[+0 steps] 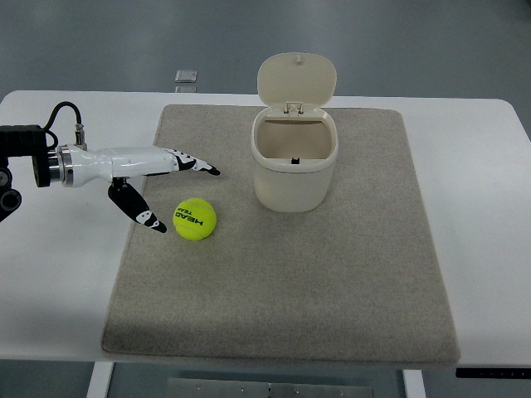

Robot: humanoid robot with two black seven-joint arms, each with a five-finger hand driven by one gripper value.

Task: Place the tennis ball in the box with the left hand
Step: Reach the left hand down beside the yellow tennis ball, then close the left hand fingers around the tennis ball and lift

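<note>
A white table (485, 207) fills most of the view, with grey floor beyond its far edge. On it lies a large grey-brown mat (332, 282), roughly rectangular, running from the far part of the table to near its front edge.

The left arm (50, 162) comes in from the picture's left edge. It has a dark joint with a black cable looping above it, then a silver collar, then a white forearm leading to the hand.

A cream box (294, 178) stands upright on the far half of the mat. Its hinged lid (296, 80) is swung up and back, so the mouth is open and the inside shows; nothing can be seen in it and there is a small dark mark at the middle of the front rim.

The left hand (162, 186) reaches over the mat's left edge. It is spread and holds nothing: the upper fingers (192, 164) point right toward the box, and a lower black-and-white finger angles down and right, its tip close to the ball's left side but apart from it.

The ball (195, 219), yellow-green with dark print, rests on the mat, left of the box and nearer the camera, clearly apart from it.

A small grey square plate (186, 77) lies on the floor beyond the table's far edge.
</note>
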